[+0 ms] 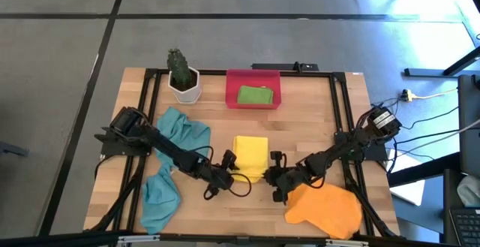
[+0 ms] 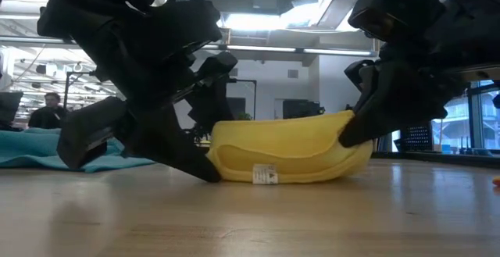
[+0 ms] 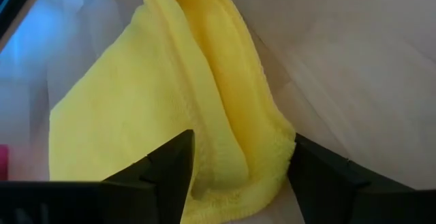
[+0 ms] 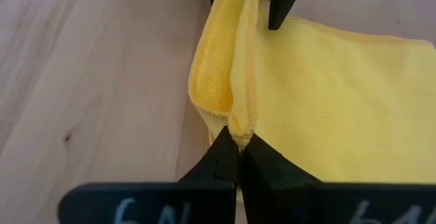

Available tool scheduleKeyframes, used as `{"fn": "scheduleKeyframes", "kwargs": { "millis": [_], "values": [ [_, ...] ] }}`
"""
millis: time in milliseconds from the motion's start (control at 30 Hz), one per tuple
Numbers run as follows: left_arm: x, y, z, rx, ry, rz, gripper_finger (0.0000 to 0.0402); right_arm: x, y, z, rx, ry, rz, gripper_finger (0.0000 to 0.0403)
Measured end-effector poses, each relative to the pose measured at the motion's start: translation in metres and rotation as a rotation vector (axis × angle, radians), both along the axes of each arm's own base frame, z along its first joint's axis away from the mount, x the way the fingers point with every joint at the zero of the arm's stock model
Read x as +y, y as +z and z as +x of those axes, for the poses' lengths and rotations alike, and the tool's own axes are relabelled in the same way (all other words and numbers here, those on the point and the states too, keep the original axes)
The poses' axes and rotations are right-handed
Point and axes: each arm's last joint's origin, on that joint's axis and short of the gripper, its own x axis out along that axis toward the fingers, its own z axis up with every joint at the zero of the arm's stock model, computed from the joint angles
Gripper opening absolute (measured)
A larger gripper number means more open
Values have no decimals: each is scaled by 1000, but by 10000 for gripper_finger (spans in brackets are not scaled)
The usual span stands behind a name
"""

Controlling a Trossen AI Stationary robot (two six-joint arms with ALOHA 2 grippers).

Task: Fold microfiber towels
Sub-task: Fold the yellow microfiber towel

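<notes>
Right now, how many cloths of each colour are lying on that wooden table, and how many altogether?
Teal-blue soft cloth: 1
Yellow folded cloth: 1
Orange soft cloth: 1
Lime green folded cloth in the red tray: 1
Total: 4

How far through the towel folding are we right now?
Done: a folded green towel lies in the red tray. In hand: the yellow towel is folded over mid-table; the right gripper pinches its edge, the left gripper stands open around its near edge. Left: the teal towel and the orange towel lie unfolded.
</notes>
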Motion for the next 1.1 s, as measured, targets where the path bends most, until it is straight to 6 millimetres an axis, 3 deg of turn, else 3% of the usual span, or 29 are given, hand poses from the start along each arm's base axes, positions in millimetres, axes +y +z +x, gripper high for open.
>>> {"fn": "scheduleKeyframes", "kwargs": {
  "millis": [233, 533, 767, 1100],
  "values": [
    [0, -6, 0, 10, -2, 40, 174, 0, 0, 0, 6, 10, 10, 2],
    [-11, -8, -5, 24, -62, 73, 11, 1, 0, 0, 11, 24, 12, 2],
    [-14, 3, -8, -5, -32, -5, 2, 6, 0, -1, 42, 118, 77, 4],
    [-6, 56, -12, -50, -64, -330, 1, 24, 23, 10, 13, 238, 166, 2]
  ]
}}
